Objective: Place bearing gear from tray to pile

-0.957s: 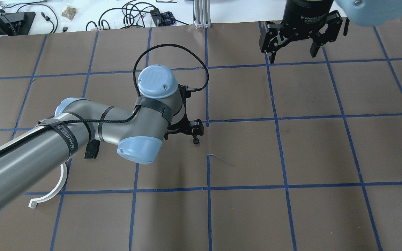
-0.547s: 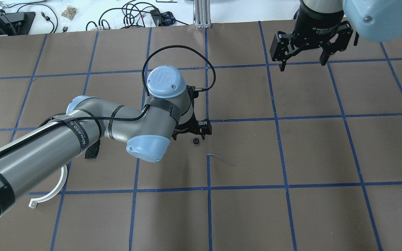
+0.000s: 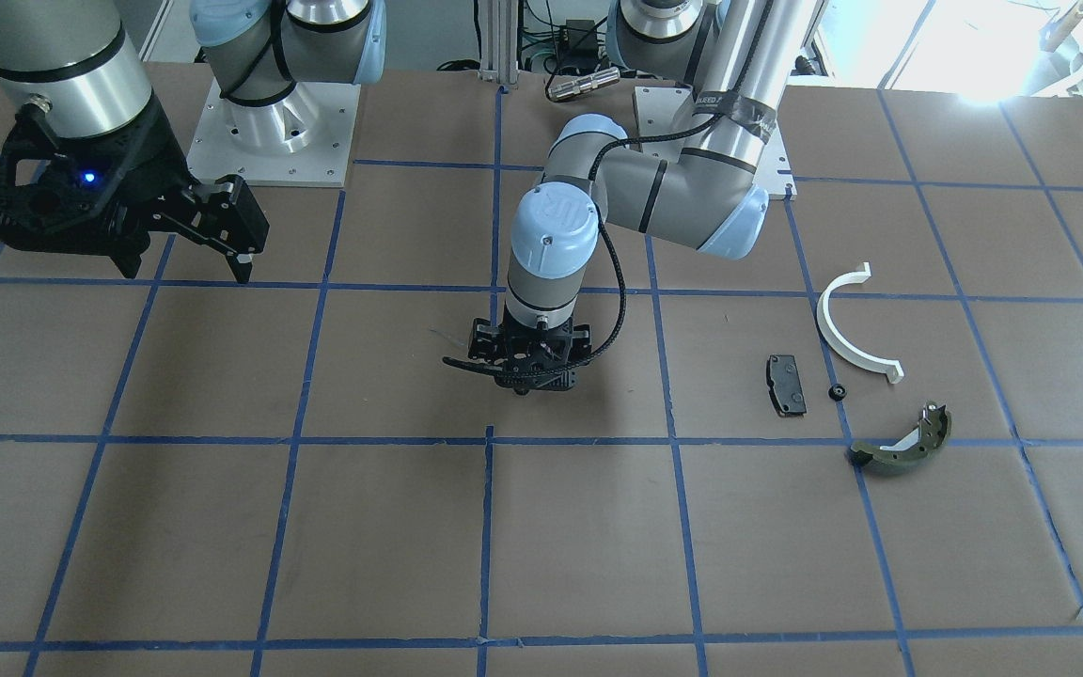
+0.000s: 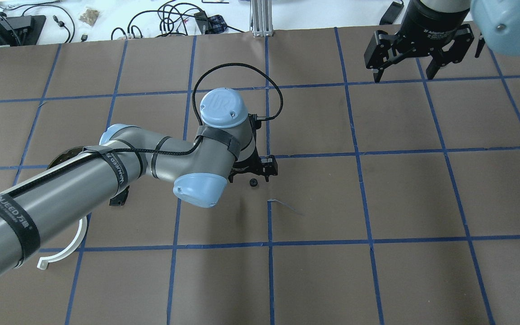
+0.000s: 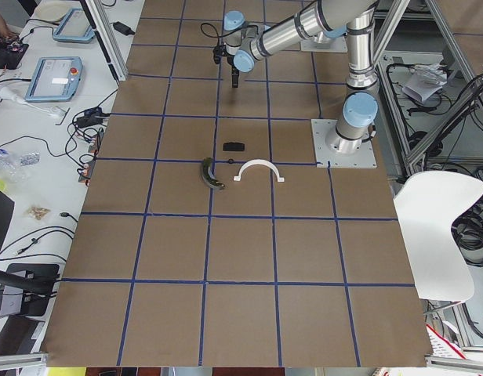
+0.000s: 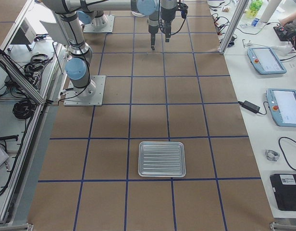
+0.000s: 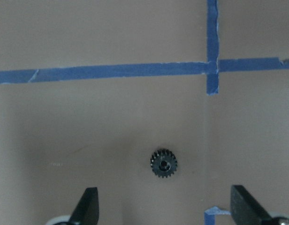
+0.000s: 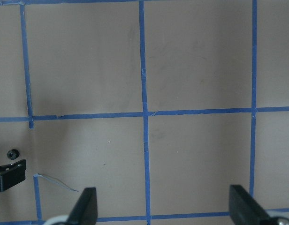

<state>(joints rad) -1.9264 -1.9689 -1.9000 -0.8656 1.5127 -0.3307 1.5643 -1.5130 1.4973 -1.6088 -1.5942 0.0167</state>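
1. Where the side camera at the robot's right looks along the table, a ribbed metal tray (image 6: 162,159) lies flat on the brown paper, its grooved floor showing from rim to rim.
2. The bearing gear (image 7: 163,163), small, black and toothed, lies flat on the paper near the table's middle, well apart from the tray.
3. The left gripper (image 7: 165,207) hangs directly over the gear with its two fingers spread wide. In the wrist view the gear sits between them and a little ahead of the tips, touching neither.
4. From overhead, the gear (image 4: 253,183) shows just beside the left gripper's black body (image 4: 260,169).
5. The pile lies well apart from the gear, on the robot's left: a white half-ring (image 3: 842,334), a black pad (image 3: 786,384), an olive-green curved shoe (image 3: 903,447) and a small black round part (image 3: 838,392).
6. The right gripper (image 4: 403,74) hangs high above the open paper, fingers spread and holding nothing.
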